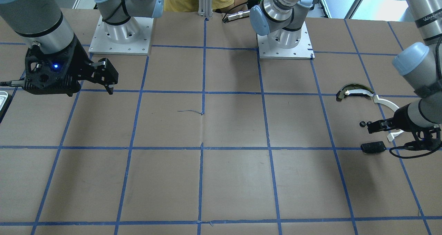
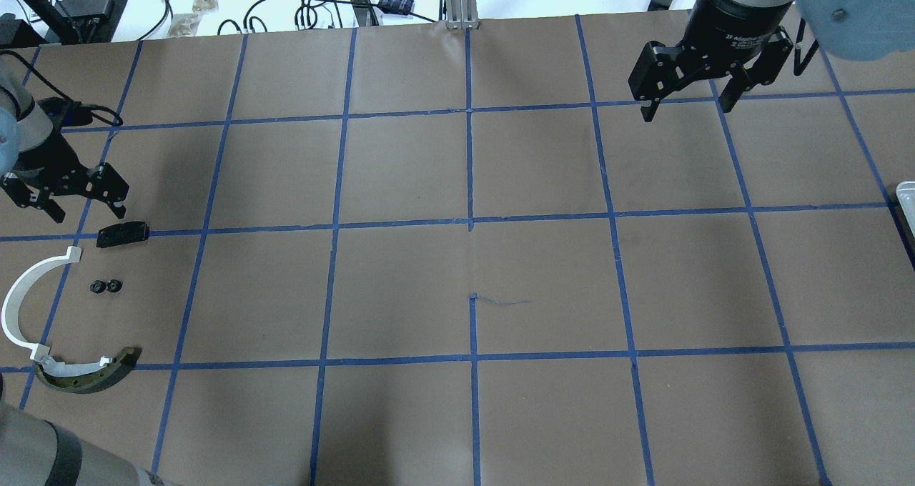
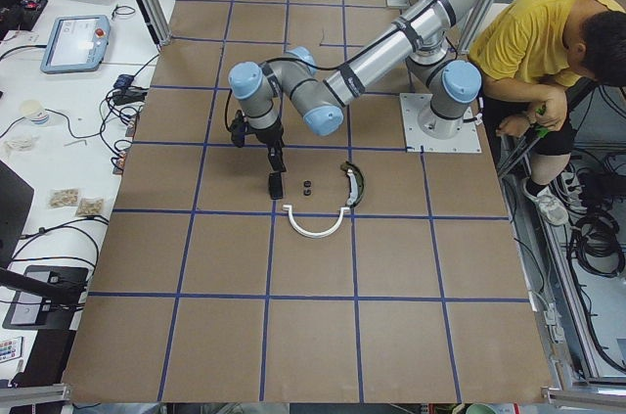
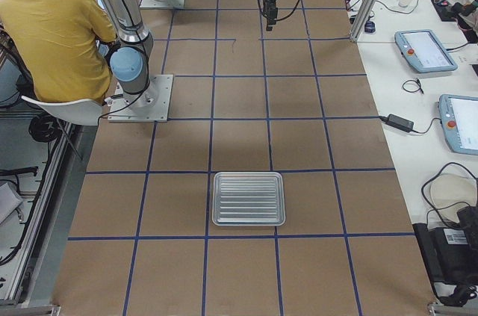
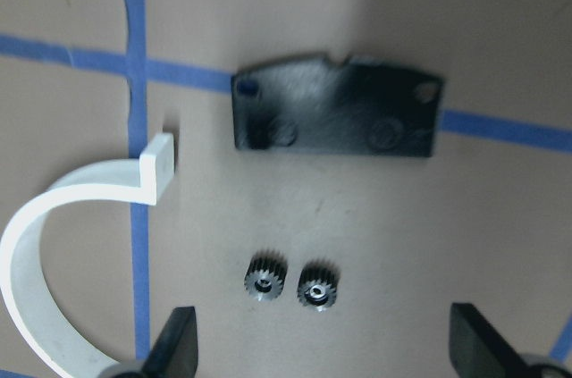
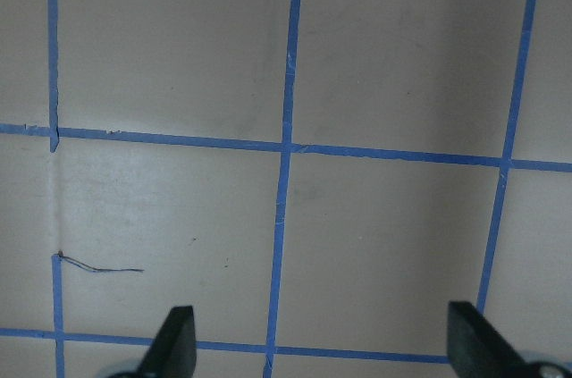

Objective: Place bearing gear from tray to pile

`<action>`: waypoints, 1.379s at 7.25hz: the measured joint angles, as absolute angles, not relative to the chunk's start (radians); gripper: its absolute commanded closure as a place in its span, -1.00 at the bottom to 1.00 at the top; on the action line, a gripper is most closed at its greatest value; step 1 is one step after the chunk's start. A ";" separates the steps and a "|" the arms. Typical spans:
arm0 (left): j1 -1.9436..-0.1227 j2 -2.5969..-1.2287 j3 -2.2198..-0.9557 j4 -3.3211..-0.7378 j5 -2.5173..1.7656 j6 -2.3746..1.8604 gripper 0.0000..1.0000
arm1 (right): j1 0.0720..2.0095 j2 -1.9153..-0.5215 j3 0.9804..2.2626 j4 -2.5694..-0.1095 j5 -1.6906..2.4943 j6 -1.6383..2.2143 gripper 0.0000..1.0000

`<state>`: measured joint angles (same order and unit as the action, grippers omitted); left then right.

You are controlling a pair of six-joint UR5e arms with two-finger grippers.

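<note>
Two small black bearing gears (image 5: 265,277) (image 5: 317,283) lie side by side on the brown paper inside the pile, seen in the overhead view as well (image 2: 106,286). Around them sit the white curved strip (image 2: 18,300), the olive-edged curved piece (image 2: 89,375) and the flat black plate (image 2: 123,234). My left gripper (image 2: 86,214) hangs open just beyond the plate, holding nothing. The ribbed metal tray (image 4: 216,198) rests at the table's other end with nothing showing in it. My right gripper (image 2: 686,111) is open and empty, raised over the far right part of the table.
Blue tape lines grid the paper-covered table. A person in a yellow shirt (image 4: 52,32) sits beside the arm bases. Cables and tablets lie on the white benches beyond the table's far edge (image 2: 322,7).
</note>
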<state>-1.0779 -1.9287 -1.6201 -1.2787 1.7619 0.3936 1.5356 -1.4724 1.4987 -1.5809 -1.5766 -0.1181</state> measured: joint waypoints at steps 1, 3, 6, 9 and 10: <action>-1.151 -1.891 -1.570 -1.333 1.753 0.366 -1.00 | 1.535 -1.471 1.499 -1.581 -1.576 -0.118 -1.00; -1.292 -1.798 -1.526 -1.412 1.703 0.269 -1.00 | 1.535 -1.471 1.500 -1.582 -1.576 -0.117 -1.00; -1.434 -1.666 -1.525 -1.542 1.645 0.151 -1.00 | 1.535 -1.471 1.500 -1.582 -1.577 -0.117 -1.00; -1.540 -1.645 -1.545 -1.562 1.604 0.107 -1.00 | 1.536 -1.471 1.499 -1.582 -1.575 -0.116 -1.00; -1.549 -1.636 -1.553 -1.566 1.598 0.099 -1.00 | 1.536 -1.472 1.499 -1.582 -1.574 -0.116 -1.00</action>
<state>-1.5486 -1.6365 -1.5532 -1.5665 1.5985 0.0993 1.5355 -1.4720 1.4989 -1.5815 -1.5742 -0.1165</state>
